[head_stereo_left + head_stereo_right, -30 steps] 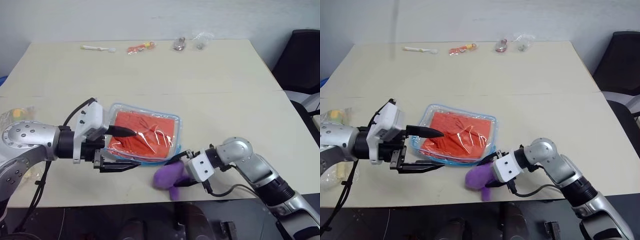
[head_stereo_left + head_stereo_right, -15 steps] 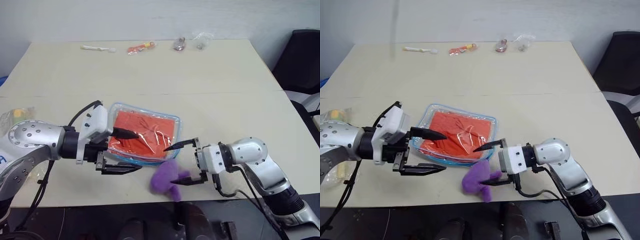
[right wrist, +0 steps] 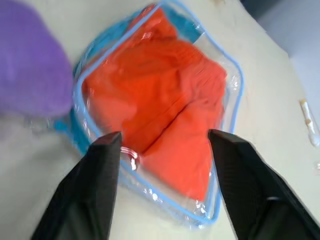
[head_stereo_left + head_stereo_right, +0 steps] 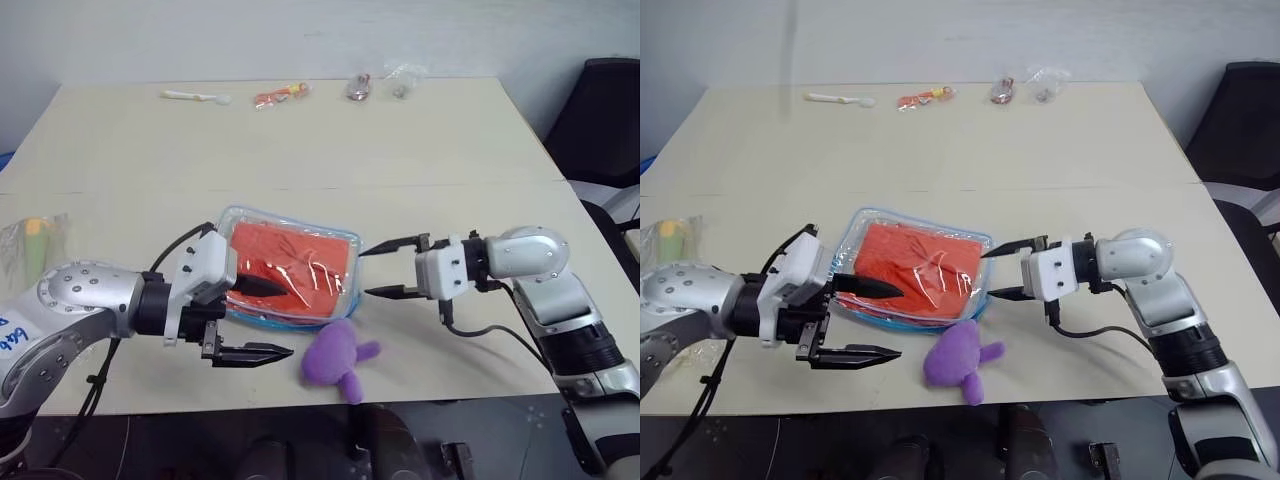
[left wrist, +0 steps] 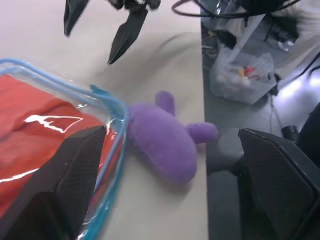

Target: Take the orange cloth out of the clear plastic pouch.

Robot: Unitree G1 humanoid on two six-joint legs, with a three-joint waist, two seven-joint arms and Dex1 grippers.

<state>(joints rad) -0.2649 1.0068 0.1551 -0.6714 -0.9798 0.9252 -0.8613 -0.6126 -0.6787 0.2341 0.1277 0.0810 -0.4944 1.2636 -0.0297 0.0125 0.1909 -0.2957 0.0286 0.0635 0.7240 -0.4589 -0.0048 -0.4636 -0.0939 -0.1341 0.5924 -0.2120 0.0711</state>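
With the left gripper (image 4: pixel 252 320) spread wide at the near edge of the clear plastic pouch (image 4: pixel 350 240) and the right gripper (image 4: pixel 382 268) parted, empty, beside it, the orange cloth (image 4: pixel 290 265) inside could be missed and only slippery film pinched.

Light: bright, even, soft shadows beneath objects.
Glare: white streaks on the clear plastic pouch (image 4: pixel 290 268).
Blur: both wrist views soft.
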